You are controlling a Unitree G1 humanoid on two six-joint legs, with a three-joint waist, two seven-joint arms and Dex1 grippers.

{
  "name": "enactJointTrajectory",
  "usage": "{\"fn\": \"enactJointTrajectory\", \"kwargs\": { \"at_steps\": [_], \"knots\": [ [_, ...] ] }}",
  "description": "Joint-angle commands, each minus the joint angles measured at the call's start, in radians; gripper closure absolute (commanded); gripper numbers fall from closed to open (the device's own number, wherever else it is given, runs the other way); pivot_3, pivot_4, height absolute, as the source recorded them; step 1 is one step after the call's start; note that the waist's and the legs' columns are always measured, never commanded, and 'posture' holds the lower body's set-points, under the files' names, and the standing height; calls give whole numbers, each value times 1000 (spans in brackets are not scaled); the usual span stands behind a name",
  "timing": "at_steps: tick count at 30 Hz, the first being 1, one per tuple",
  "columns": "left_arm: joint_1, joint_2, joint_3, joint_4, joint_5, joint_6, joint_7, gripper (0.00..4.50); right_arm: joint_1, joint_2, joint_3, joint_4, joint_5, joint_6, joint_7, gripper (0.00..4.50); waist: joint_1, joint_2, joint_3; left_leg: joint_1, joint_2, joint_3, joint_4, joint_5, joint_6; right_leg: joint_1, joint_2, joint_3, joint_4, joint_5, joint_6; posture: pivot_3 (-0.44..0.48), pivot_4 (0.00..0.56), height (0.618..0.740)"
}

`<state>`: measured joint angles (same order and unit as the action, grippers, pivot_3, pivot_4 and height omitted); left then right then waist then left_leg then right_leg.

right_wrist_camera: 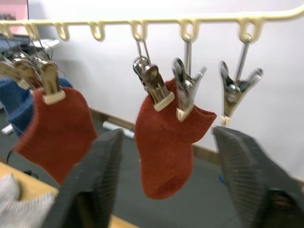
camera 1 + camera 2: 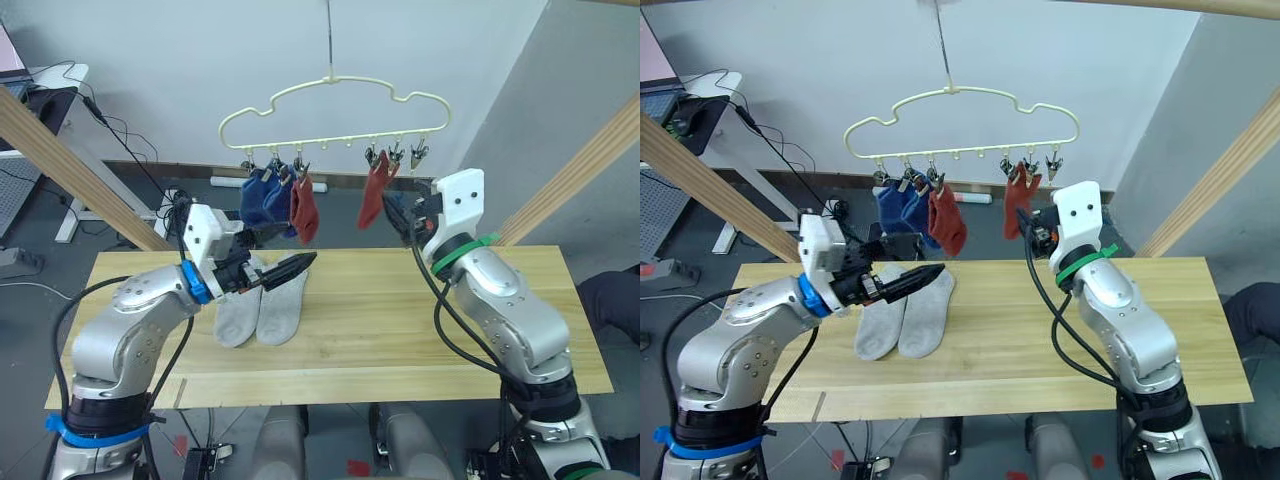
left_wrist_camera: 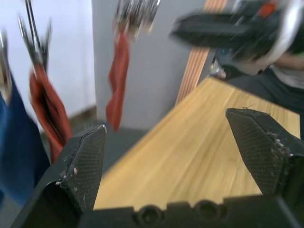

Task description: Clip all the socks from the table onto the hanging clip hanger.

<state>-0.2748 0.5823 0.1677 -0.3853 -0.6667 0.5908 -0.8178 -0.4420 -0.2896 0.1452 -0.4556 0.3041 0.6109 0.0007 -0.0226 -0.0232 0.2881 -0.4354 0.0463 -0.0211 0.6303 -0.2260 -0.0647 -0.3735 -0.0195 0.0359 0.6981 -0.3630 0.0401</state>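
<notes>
Left eye view: a thin pale-yellow wire clip hanger (image 2: 335, 115) with a wavy top hangs above the far edge of a light wooden plank table (image 2: 400, 320). Small metal clips hold two blue socks (image 2: 262, 198) and two rust red socks (image 2: 304, 212), all of soft knit and dangling toe-down. Two light grey socks (image 2: 262, 308) lie flat side by side on the table, long axes running front to back. Left gripper (image 3: 175, 156) hovers above them, its textured black fingers spread and empty. Right gripper (image 1: 166, 175) is raised to the hanger, open, beside one red sock. No writing is legible.
</notes>
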Motion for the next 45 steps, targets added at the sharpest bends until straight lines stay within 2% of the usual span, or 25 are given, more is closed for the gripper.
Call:
{"fn": "enactJointTrajectory", "kwargs": {
  "at_steps": [1, 7, 16, 19, 22, 45],
  "knots": [
    [1, 3, 22, -51, -5, -66, -14, 0, -11, 31, -2, -6, -60, -57, -4, 1291, 3, 0, 0, 0, 0, 0, 0, 0, 0, 0, 0, 0, 0, 0, 0, 90, 289, 740],
    [-13, -20, 20, -95, -47, -75, 23, 0, -43, 94, -15, 91, -133, -109, -9, 1291, 5, 0, 0, 0, 0, 0, 0, 0, 0, 0, 0, 0, 1, 0, 0, 90, 289, 740],
    [-5, -7, 23, -93, -17, -132, 25, 0, -103, 169, -34, 186, -188, -156, -8, 1291, 5, 0, 0, 0, 0, 0, 0, 0, 0, 0, 0, 0, 1, 0, 0, 106, 296, 740],
    [-4, -8, 15, -98, -6, -143, 34, 0, -116, 187, -40, 209, -200, -163, -10, 1891, 6, 0, 0, 0, 0, 0, 0, 0, 0, 0, 0, 0, 1, 0, 0, 110, 297, 740],
    [0, -7, 9, -106, -4, -144, 42, 0, -116, 195, -47, 215, -210, -163, -2, 2920, 7, 0, 0, 0, 0, 0, 0, 0, 0, 0, 0, 0, 1, 0, 0, 111, 297, 740],
    [2, -9, 2, -95, 1, -149, 42, 0, -180, 238, -79, 293, -237, -174, -4, 2920, 8, 0, 0, 1, 0, 0, 1, 0, 0, 0, 0, 0, 3, 0, 0, 111, 294, 740]
  ]
}}
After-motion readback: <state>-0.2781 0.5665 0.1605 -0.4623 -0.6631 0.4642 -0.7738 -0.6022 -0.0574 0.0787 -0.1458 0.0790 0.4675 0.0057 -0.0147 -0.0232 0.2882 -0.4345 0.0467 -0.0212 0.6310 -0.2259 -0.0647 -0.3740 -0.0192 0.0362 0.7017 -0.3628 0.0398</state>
